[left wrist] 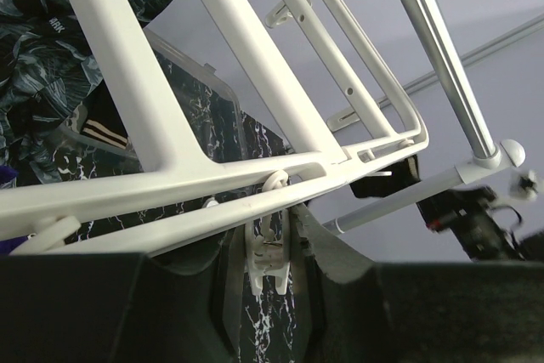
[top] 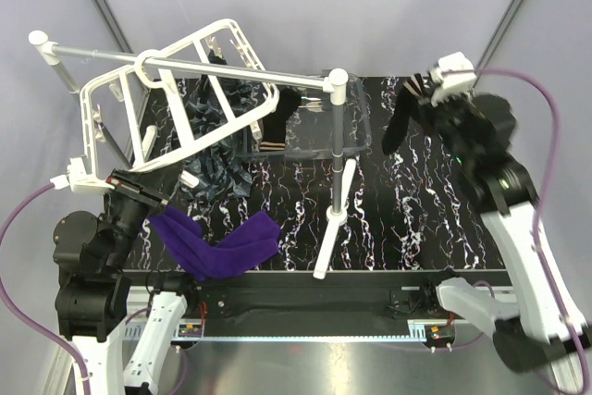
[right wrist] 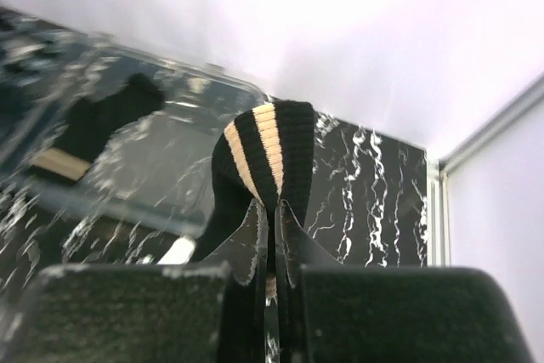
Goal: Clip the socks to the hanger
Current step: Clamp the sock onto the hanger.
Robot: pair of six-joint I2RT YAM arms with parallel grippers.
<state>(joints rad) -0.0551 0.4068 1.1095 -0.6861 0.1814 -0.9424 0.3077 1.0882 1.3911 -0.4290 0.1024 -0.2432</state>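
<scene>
Left claw [top: 146, 195] is pinched shut on a small white clip [left wrist: 268, 254] dangling under the near corner of the hanger [top: 194, 39]. Its arm rises from the base at the near left edge and leans in toward the white frame. The right claw [top: 423, 90] is raised over the far right of the table [top: 416, 219], its arm stretched up and away from its base. Its fingers are closed on the cuff of the striped sock [top: 398, 127], which hangs down black below the tan bands. The hanger is tilted, hooked over the silver rod of the stand [top: 338, 173] at the far left. A dark leaf-patterned garment is draped under the frame. The purple sock [top: 222, 247] lies flat on the black, white-veined tabletop, close to the near edge and just beside the left claw. Another black sock [top: 282, 113] sits in the clear box [top: 356, 127] behind the stand's upright. Pale lilac walls close in the far side and both flanks. The stand's legs and the box lie between the two claws, and the right claw is well apart from the hanger.
</scene>
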